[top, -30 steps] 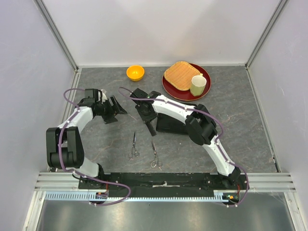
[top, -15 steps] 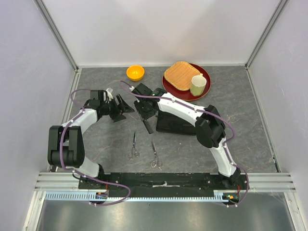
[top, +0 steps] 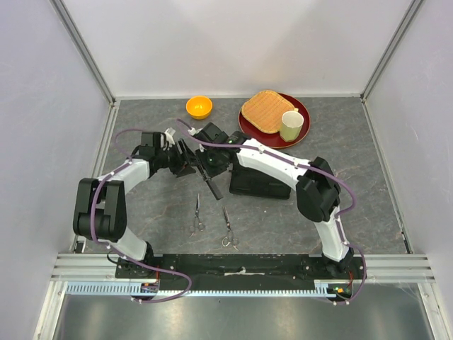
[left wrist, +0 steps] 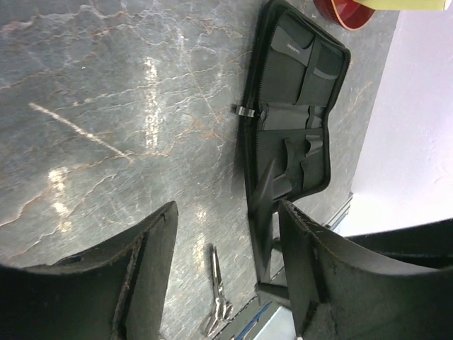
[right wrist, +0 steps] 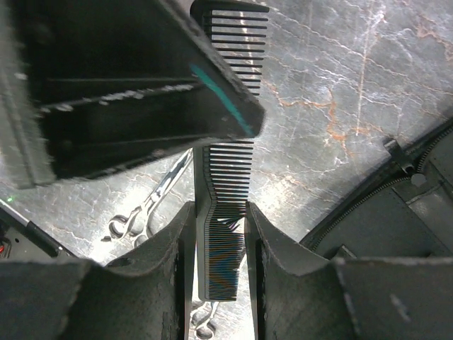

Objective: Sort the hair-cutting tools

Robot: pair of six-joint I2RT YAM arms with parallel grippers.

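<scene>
A black zip case lies open on the grey marbled table, a pale mark on one inner pocket too small to read. Just left of it the right gripper pinches a black comb by one end, while the left gripper hovers close by, fingers spread with the comb's free part between them. Nearer the arm bases, silver scissors and a second pair lie flat, side by side but apart.
</scene>
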